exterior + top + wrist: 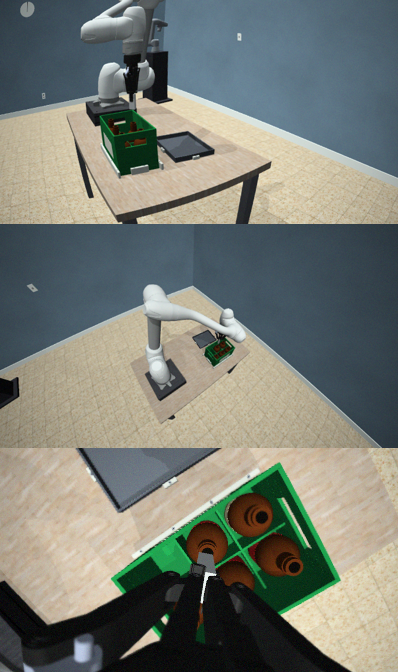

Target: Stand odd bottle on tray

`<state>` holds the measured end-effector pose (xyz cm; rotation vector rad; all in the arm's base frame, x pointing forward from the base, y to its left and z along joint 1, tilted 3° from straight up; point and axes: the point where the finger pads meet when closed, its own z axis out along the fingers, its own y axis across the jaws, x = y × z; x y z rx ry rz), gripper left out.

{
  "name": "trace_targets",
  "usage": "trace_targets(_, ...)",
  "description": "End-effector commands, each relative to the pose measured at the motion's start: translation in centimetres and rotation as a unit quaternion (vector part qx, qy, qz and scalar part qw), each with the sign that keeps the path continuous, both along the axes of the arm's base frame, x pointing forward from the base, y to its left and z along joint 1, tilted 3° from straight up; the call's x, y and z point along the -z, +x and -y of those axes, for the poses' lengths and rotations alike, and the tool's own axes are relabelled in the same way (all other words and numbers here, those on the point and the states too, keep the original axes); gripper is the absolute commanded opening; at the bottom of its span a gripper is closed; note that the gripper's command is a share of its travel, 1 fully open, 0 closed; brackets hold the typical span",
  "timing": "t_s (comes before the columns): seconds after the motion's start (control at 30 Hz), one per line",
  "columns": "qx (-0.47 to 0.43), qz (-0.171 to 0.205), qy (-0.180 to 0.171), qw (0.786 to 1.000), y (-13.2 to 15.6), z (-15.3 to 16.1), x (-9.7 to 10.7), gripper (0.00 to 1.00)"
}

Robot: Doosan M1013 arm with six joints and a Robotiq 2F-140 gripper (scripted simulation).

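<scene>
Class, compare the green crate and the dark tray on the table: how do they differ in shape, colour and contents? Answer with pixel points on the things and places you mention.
The crate (218, 362) (136, 156) (312, 593) is tall-walled, while the tray (204, 339) (185, 144) (150, 473) is shallow. The crate is green; the tray is dark grey. The crate holds brown bottles, whereas the tray holds none. Both sit on the table (188, 375) (185, 177) (55, 533), open-topped.
</scene>
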<state>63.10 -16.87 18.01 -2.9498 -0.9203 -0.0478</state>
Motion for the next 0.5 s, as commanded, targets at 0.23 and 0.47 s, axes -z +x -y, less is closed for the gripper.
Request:
trace_targets(0.23,0.003,0.001,-0.002,1.0,0.1,0.28,-0.35,0.0)
trace_targets(0.47,0.003,0.001,-0.002,1.0,0.2,0.39,-0.36,0.0)
